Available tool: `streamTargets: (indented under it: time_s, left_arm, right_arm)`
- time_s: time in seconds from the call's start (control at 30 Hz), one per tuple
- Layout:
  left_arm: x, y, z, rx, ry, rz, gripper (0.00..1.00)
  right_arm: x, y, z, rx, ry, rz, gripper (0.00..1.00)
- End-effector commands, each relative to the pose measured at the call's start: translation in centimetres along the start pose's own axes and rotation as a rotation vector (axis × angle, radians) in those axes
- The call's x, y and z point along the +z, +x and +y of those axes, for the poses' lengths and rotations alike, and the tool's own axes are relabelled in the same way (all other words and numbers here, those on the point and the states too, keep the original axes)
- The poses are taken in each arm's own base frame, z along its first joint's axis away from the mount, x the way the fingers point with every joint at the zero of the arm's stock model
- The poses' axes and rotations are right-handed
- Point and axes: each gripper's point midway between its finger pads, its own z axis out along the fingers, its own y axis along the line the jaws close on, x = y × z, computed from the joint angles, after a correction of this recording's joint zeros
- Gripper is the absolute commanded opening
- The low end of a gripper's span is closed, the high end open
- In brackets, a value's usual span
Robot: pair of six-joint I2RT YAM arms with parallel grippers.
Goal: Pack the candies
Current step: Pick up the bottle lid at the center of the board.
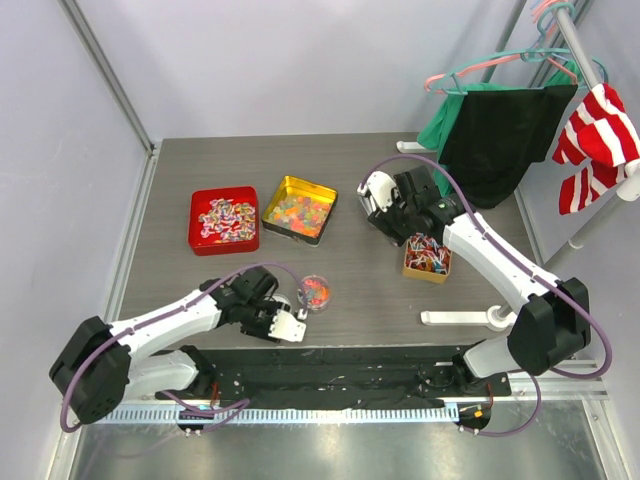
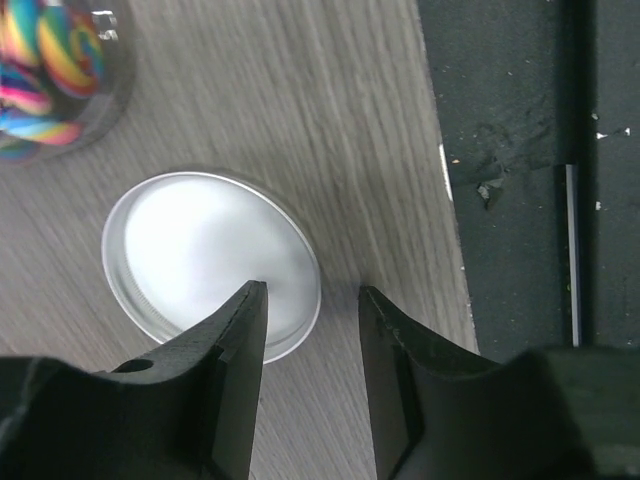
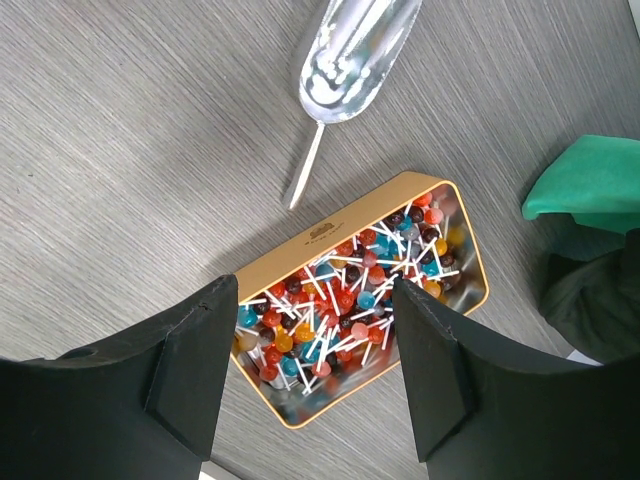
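Quick look at where you're at. Your left gripper (image 2: 312, 296) is down low over the table (image 1: 365, 300), right by the black mat (image 2: 520, 150). Its jaws are partway apart and not clamped on anything. They straddle the rim of a round silver lid (image 2: 190, 250) lying flat on the wood. One finger sits over the lid's near edge, the other is off it on the mat side. I can't tell from the wrist view whether the finger over the lid actually touches the metal. Just past the lid stands a small clear jar (image 2: 120, 95) with swirly rainbow candies (image 2: 40, 60) inside.

Your right gripper (image 3: 312, 290) is over on the right half of the table, jaws spread wide with nothing in them. In its wrist view the small orange tin (image 3: 330, 233) shows between the two fingers, sitting on the wood. That tin is packed with lollipops (image 3: 340, 310), white sticks pointing every which way. A green cloth (image 3: 590, 180) lies just off to the tin's side.

As for the other sweets, wrapped candies (image 1: 226, 218) fill the red tin (image 1: 196, 240) toward the back left. The gummies (image 1: 300, 210) sit in the gold tin (image 1: 283, 186) just beside it.
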Motion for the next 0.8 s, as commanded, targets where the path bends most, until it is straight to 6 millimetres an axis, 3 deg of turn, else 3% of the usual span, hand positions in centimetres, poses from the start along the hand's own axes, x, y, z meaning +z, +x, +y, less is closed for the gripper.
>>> streamTargets:
  time_s: [0.0,0.37,0.6,0.77]
  left_arm:
    - [0.4,0.1,0.1,0.016,-0.015,0.025,0.46]
    - [1.5,0.2,-0.1,0.023,0.003,0.059,0.29]
    - [1.8,-0.1,-0.1,0.008,0.012,0.051,0.0]
    - [0.8,-1.1,0.3,-0.007,0.006,0.024,0.0]
  right_arm:
    - [-1.0,-1.5,-0.6,0.007,0.014,-0.055,0.68]
    - [-1.3,-1.7,-0.5,0.013,0.006,-0.061,0.67]
    - [-1.6,-2.1,-0.6,0.012,0.005,-0.076,0.67]
    - [-1.7,-2.3,-0.5,0.007,0.003,-0.076,0.67]
